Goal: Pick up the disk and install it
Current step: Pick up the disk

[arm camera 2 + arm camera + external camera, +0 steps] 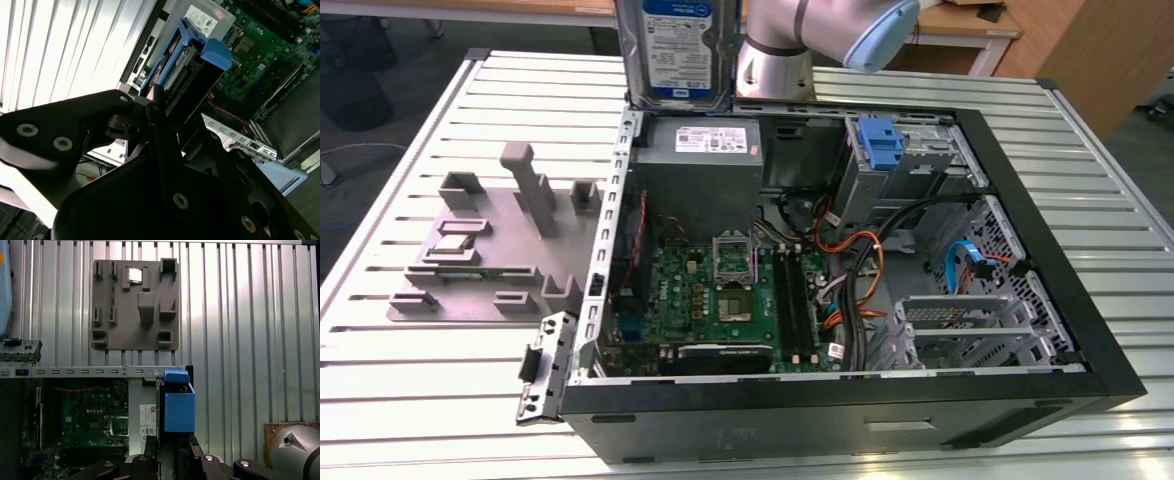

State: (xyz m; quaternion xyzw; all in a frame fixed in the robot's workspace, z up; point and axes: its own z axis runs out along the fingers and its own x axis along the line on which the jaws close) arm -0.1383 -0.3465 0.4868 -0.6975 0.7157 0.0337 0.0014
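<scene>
The disk (678, 50) hangs upright above the far corner of the open computer case (854, 400), on the exterior view's left. Its white-and-blue label faces the camera and its top is cut off by the picture's edge. In both wrist views my gripper (172, 450) is shut on the disk (179, 405), its black fingers (156, 102) clamping the end of the drive. The blue bracket (215, 50) runs along the disk's (192, 60) edges. Beneath the disk lie the case wall and the grey power supply box (700, 150).
Inside the case are a green motherboard (720, 290), loose cables, a blue upright latch (881, 140) and a metal drive cage (974, 325). A grey fixture plate (494, 250) with raised blocks lies on the slatted metal table (400, 380) beside the case. The arm's link (814, 40) stands behind.
</scene>
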